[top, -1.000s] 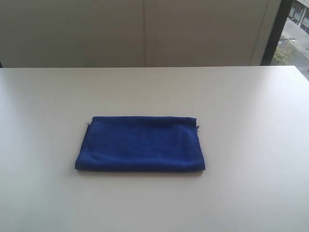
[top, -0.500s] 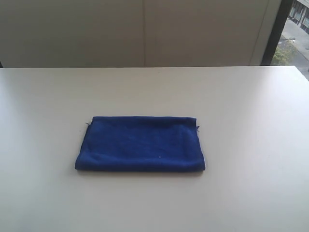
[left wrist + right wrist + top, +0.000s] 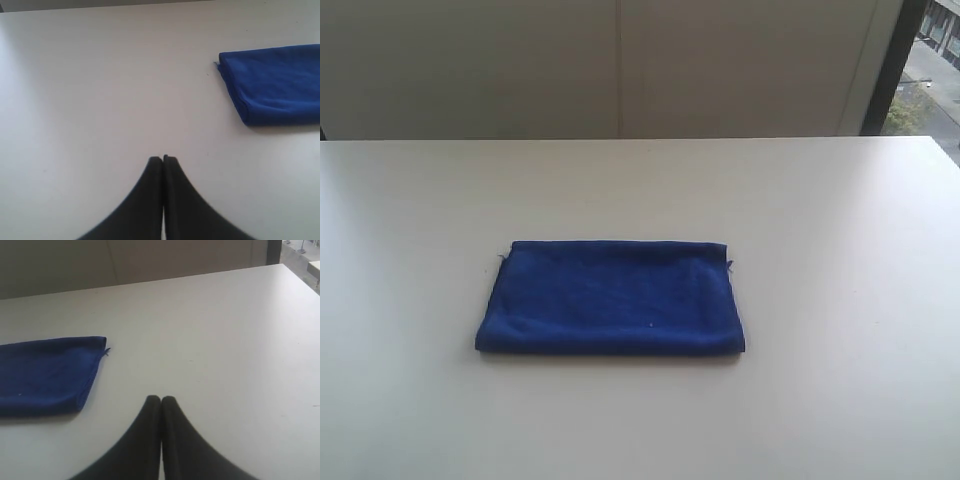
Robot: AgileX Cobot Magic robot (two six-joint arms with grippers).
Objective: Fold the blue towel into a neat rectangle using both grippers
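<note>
Over bare tabletop on its own side, the left claw (image 3: 163, 158) hangs with its two black fingers pressed tip to tip, gripping nothing. The right claw (image 3: 161, 398) is the same on the other side: fingers closed together, empty, above bare surface. Neither touches the blue towel (image 3: 610, 298). Each wrist camera shows it well apart from the fingertips, and neither arm shows in the outside view.

The towel lies flat near the middle of the white table (image 3: 840, 200), folded into a tidy rectangle with its long side running across the view. Doubled layers show at its short ends, the near long edge is a rounded fold, and the corners line up fairly well (a small thread (image 3: 729, 264) sticks out at the far right corner). By the look of it the folding is done, or nearly so. At most the slightly uneven far edge could be squared up.

Room to move is plentiful. Bare table surrounds the towel on every side, and no other thing shows on the surface to snag an arm. Beyond the far table edge stands a pale wall (image 3: 620, 70), with a window (image 3: 930, 70) at the far right.
</note>
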